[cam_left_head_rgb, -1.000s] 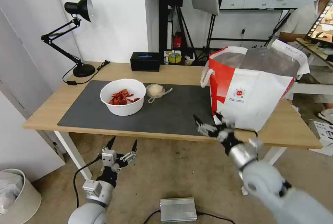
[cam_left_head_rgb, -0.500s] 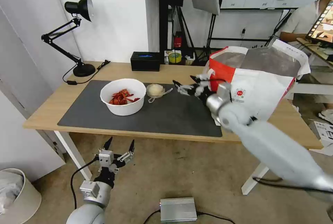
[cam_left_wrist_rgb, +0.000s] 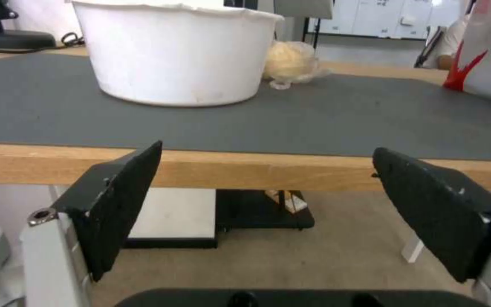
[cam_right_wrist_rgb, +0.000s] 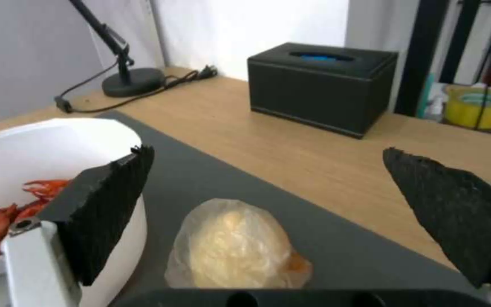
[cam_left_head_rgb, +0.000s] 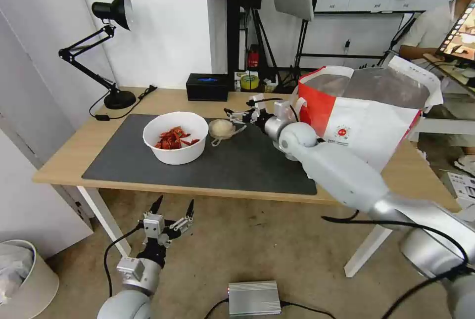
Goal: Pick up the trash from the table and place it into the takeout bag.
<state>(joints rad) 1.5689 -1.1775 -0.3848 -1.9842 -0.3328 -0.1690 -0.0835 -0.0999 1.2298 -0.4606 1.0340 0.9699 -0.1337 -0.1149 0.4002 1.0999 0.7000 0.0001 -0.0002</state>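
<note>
Trash on the table: a crumpled wad in thin clear film lies on the matte dark grey mat beside a smooth white round bowl of red shell scraps. Right tool hovers just above the wad, fingers spread, apparently lined up to grasp it. Takeout bag stands open nearby. Left tool waits spread below the table edge.

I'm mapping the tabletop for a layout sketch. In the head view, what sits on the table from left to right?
Desk lamp → white bowl of red shell scraps → bagged wad → right gripper, open beside the wad → takeout bag.
</note>
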